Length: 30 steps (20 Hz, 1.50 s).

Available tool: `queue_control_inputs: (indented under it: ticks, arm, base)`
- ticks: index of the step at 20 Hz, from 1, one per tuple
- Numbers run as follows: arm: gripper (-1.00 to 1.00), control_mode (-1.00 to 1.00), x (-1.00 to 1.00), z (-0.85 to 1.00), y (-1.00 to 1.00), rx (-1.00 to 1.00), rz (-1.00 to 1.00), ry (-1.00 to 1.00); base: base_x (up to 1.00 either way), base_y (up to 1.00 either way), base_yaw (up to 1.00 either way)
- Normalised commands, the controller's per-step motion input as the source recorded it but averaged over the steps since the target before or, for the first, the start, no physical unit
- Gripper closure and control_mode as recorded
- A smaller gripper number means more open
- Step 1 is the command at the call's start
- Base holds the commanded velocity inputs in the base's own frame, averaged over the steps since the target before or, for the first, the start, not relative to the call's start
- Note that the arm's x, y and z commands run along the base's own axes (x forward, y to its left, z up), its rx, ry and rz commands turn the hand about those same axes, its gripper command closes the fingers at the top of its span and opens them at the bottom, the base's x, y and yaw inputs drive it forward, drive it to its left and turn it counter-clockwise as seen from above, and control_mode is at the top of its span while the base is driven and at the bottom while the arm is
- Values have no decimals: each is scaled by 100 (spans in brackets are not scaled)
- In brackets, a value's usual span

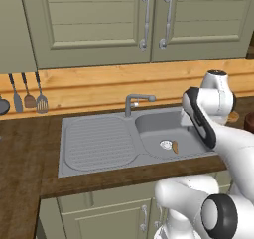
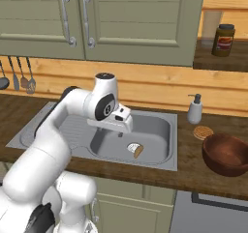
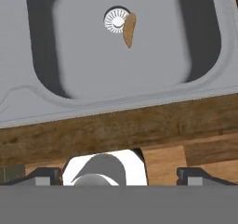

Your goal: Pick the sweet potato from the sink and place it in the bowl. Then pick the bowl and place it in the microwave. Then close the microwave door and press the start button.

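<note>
While your pincer (image 3: 119, 174) hangs spread wide and empty above the sink's (image 3: 204, 74) near rim, you are at the first step, the reach for the sweet potato (image 3: 129, 29). It lies on the basin floor touching the drain (image 3: 116, 20) at its 3 o'clock side. You'll likely need to descend toward 12 o'clock in the hand view, straddle its narrow width, then carry it to the bowl (image 2: 226, 154) on the worktop (image 2: 193, 171).
</note>
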Motion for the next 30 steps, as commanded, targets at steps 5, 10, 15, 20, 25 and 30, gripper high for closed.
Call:
queue_control_inputs:
  ticks: [5, 10, 15, 20, 25, 30]
  arm:
    - [-100, -100, 45, -39, -20, 3, -5, 11]
    - [-100, -100, 42, -36, -18, 4, -2, 5]
    - [-100, -100, 27, -31, -16, 5, 0, 0]
    - [-100, -100, 25, -32, -10, 5, 0, 0]
    - [-100, -100, 25, -28, 0, 0, 0, -1]
    - [-100, -100, 31, -29, 0, 0, 0, 0]
  base:
    - [0, 0, 0]
    - [0, 0, 0]
    - [0, 0, 0]
    - [0, 0, 0]
    - [0, 0, 0]
    - [0, 0, 0]
